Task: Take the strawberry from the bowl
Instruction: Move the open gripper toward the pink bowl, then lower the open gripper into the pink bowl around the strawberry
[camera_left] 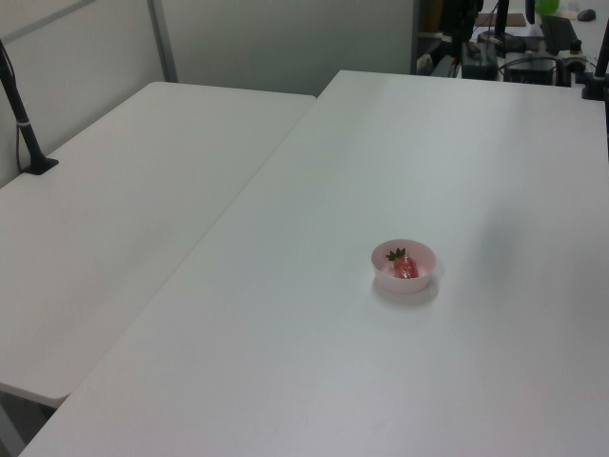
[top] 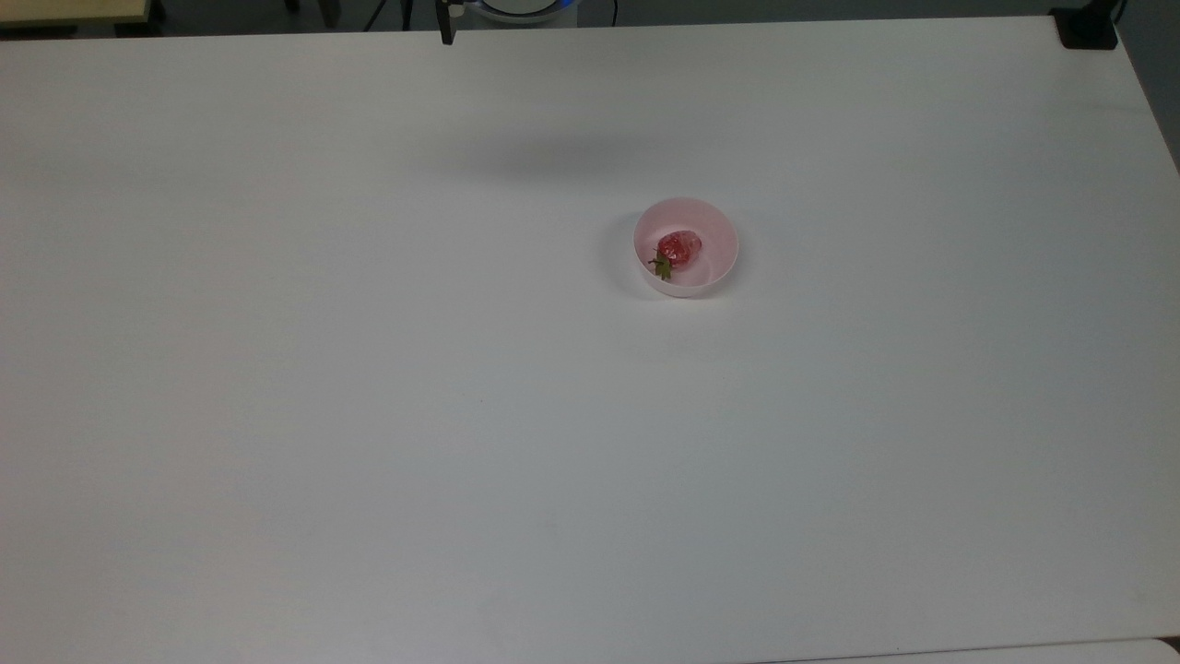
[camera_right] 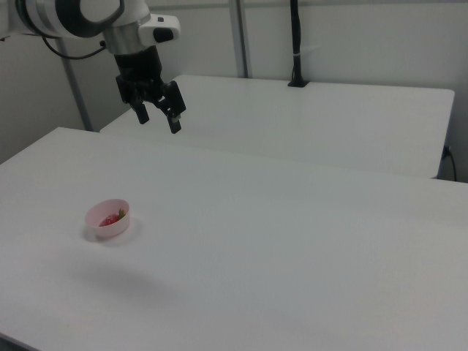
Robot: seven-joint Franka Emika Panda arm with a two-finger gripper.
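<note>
Strawberry [top: 679, 246] lying in bowl [top: 714, 277], untouched.
I see glossy red fruit, green cap; smooth pale pink round bowl; gripper [camera_right: 159, 119] released, high above the white table [camera_right: 292, 234].

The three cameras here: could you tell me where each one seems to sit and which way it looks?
Top view: high above the table, looking steeply down; the robot's base peeks in at the top edge.
Left view: raised off one side, looking across at the bowl.
Right view: raised off another side, facing the arm, its gripper open in the air.
All three share the bowl with the strawberry inside.
</note>
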